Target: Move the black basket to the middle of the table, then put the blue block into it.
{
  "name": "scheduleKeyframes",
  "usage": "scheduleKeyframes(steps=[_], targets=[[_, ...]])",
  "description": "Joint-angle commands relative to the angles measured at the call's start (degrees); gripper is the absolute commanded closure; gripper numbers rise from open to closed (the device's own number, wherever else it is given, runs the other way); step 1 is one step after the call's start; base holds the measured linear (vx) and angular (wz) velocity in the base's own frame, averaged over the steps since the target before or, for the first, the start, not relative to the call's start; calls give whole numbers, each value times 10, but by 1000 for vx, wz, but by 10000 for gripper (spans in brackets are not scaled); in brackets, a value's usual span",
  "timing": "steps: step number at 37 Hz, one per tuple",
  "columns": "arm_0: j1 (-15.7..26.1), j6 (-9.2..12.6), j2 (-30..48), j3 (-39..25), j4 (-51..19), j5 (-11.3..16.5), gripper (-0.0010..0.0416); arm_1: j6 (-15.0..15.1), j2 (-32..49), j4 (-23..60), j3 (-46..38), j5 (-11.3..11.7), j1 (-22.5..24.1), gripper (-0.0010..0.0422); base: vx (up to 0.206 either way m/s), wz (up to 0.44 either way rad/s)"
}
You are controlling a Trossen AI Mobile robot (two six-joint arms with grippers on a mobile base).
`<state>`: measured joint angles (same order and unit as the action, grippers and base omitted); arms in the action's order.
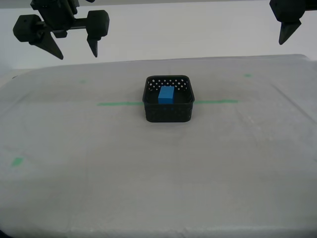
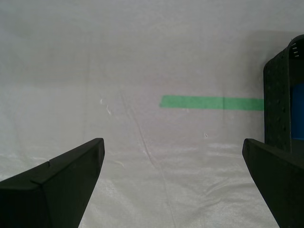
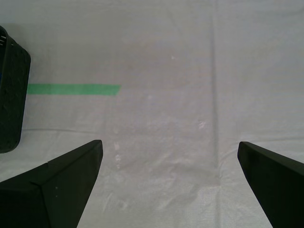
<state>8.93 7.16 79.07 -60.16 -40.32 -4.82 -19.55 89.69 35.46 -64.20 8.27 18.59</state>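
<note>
So the black basket (image 1: 168,113) is sitting right on the green tape line (image 1: 119,103). It cuts the line in two, with a stretch of tape sticking out on either side. The blue block (image 1: 166,94) is already inside it, resting on the floor of the basket toward the back wall. Judging by that, both parts of the job look done to me.

My first gripper (image 3: 170,142) has its jaws spread wide with nothing between them, just bare table (image 1: 99,188) underneath. The basket's wall only shows at the edge of its view, where the tape ends. My second gripper (image 2: 172,141) is the same: wide open and empty. It sees the other stretch of tape running up to the basket's side. In the exterior view both arms hang high, well clear of the basket and the tape.

If anything needed a nudge, here's my take on handling:
- **Basket:** It looks like thin perforated plastic, so probably light and fairly stiff, maybe with a bit of flex at the rim. I'd pinch one wall from above, one finger inside and one outside. It could easily slide on that sheeting if bumped.
- **Block:** It looks solid and hard with plain smooth faces, so it might be a bit slippery. I'd grab it across two opposite sides, coming straight down so the fingers clear the basket walls.
</note>
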Motion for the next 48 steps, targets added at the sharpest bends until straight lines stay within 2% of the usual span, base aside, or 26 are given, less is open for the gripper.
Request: scheduleKeyframes(steps=[1,48], targets=[[0,0,0,0,0,-2,7,1,0,-1,0,1,0,12,0,0],[0,0,0,0,0,-2,7,1,0,-1,0,1,0,12,0,0]])
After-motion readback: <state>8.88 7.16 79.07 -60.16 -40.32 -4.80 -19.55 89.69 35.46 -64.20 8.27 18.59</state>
